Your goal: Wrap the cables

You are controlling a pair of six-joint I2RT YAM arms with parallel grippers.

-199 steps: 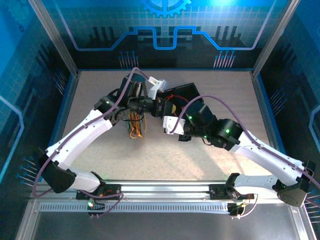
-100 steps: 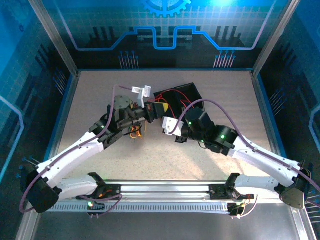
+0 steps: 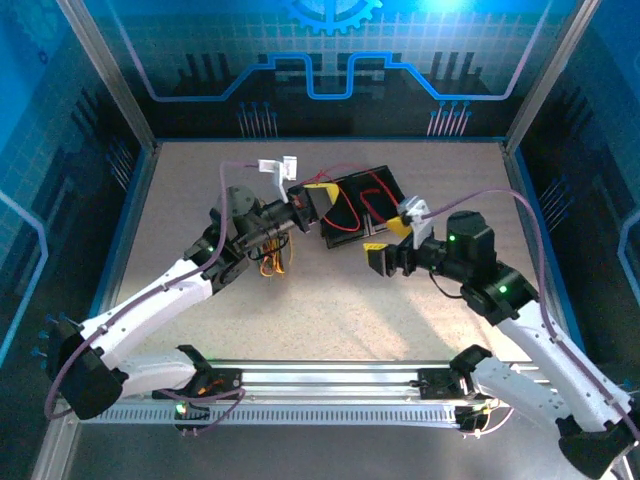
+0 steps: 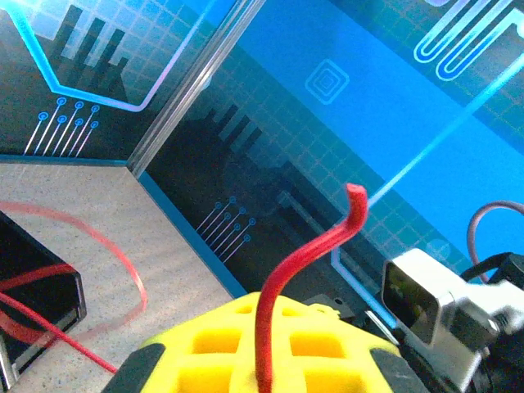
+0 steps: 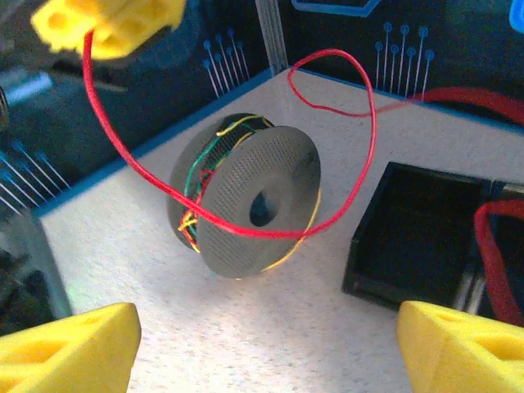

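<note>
My left gripper (image 3: 318, 199) is shut on a thin red cable (image 4: 304, 254) whose free end curls up past the yellow fingers (image 4: 205, 344). From the left gripper (image 5: 106, 24) that cable (image 5: 205, 217) hangs in a loose loop across a grey round spool (image 5: 246, 201), which stands on edge with green, yellow and red strands on it. In the top view the spool's orange and yellow strands (image 3: 270, 262) show under the left arm. My right gripper (image 3: 385, 252) is open in front of the spool, its yellow fingertips (image 5: 74, 344) wide apart with bare table between them.
A black tray (image 3: 375, 178) lies at the table's middle back with more red cable loops (image 3: 377, 188) in it; its corner (image 5: 417, 237) sits just right of the spool. Blue walls and a metal frame enclose the table.
The right arm has drawn back to the right and turned its gripper toward the spool. The left gripper has carried the red cable slightly back, over the tray's left edge.
</note>
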